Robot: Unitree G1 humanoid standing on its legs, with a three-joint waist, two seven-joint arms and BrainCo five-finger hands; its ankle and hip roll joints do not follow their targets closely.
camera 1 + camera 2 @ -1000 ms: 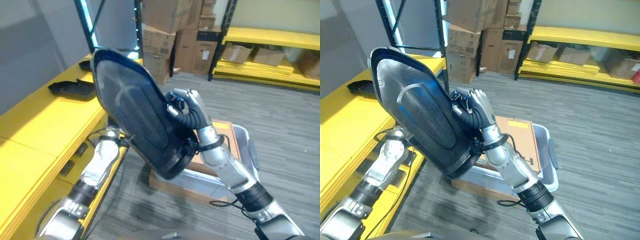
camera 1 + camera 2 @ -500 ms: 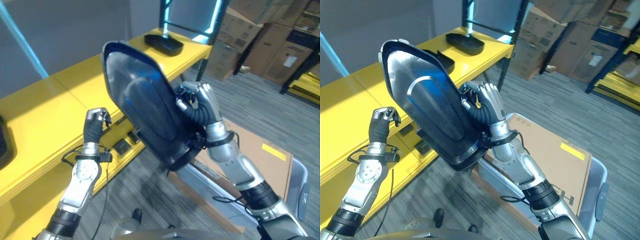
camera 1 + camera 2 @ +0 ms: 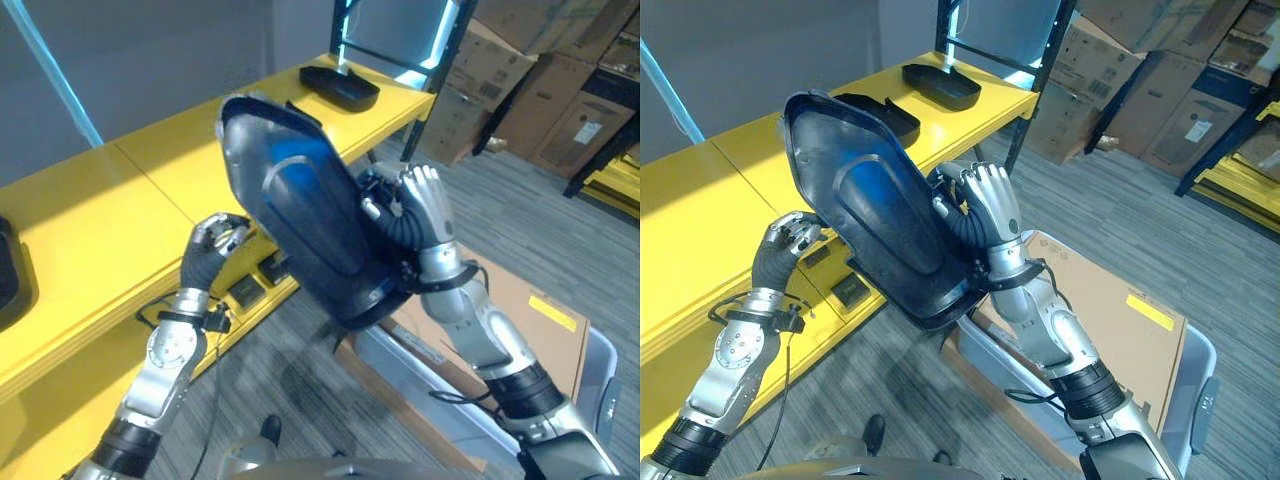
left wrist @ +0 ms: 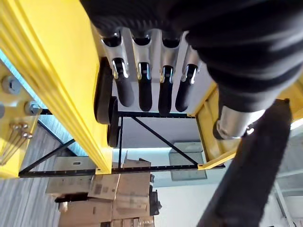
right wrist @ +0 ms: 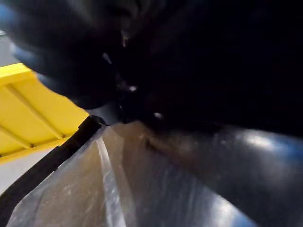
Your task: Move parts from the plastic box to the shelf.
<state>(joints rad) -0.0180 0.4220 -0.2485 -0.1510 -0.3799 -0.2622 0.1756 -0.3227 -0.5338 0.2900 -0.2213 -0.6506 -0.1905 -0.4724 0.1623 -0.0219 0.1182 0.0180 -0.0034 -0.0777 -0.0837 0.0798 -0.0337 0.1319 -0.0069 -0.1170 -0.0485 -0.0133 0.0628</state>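
Yellow shelf (image 3: 120, 200) alongside, two black trays (image 3: 940, 85) at far end. Black panel (image 3: 300, 235) aloft, tilted, long axis toward shelf, clutched by right hand (image 3: 425, 205). Left hand (image 3: 212, 245) curled, empty, near panel's edge.

Both head eyes looked down from above onto the yellow shelf (image 3: 120, 200) and the black part (image 3: 880, 220). The wrist cameras sat very close, the left one facing along that shelf's front edge.

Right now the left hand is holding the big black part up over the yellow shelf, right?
Wrong hand. The right hand holds the big black part up over the yellow shelf, as the right eye view shows. The left hand is at the part's lower edge.
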